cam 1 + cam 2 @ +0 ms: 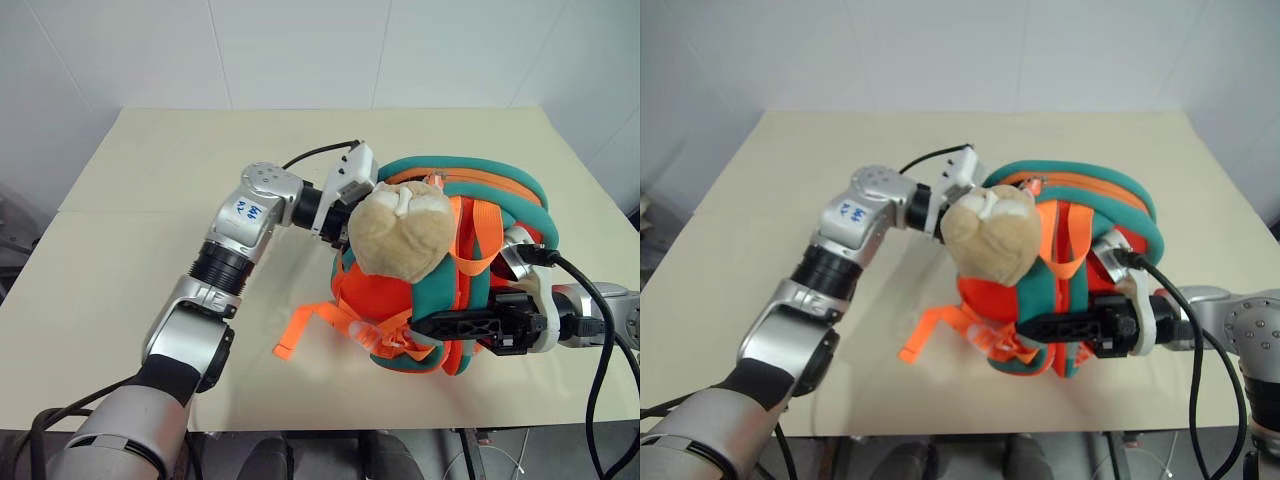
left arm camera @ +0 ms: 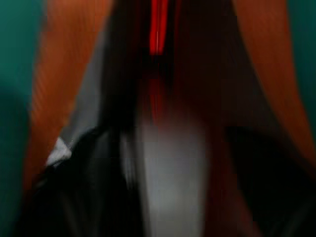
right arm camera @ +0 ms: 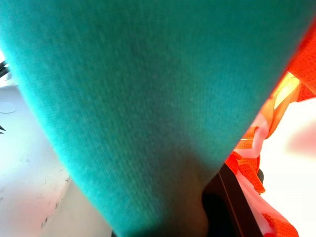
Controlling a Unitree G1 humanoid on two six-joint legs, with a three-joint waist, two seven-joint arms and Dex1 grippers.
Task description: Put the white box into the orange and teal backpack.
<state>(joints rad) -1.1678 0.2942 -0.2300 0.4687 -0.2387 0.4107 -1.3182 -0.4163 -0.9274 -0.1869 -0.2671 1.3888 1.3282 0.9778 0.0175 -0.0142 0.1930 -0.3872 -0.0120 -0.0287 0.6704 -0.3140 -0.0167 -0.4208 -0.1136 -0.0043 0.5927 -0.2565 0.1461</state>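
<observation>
Lowest in the left eye view, at lower left, the silver left arm (image 1: 215, 270) rises from the frame's bottom edge and reaches up and right toward the picture's centre. One black cable (image 1: 598, 330) loops down the lower right, beside the right arm.

At lower right the right end effector (image 1: 425, 325) lies level, pointing toward the frame's left, clenched on the teal trim at the near lower edge of the orange and teal backpack (image 1: 500, 195); the right wrist view has that teal fabric pressed close against the camera.

Just left of it, one loose orange webbing strap (image 1: 300, 335) trails from the backpack onto the bench (image 1: 150, 190).

One backpack stands at centre right of the bench, its teal-rimmed body rounded upward. One tan plush animal head (image 1: 405, 235) hangs on its left face and stands in the way, hiding the spot where the left wrist goes into the bag.

In the left wrist view the left end effector (image 2: 168, 148) is inside a dark pocket between orange fabric walls. One pale, blurred oblong there looks like the white box (image 2: 168, 182), lying within the backpack. This end effector is opening, not gripping it.

Farther back, bare bench runs to a white wall (image 1: 300, 50).
</observation>
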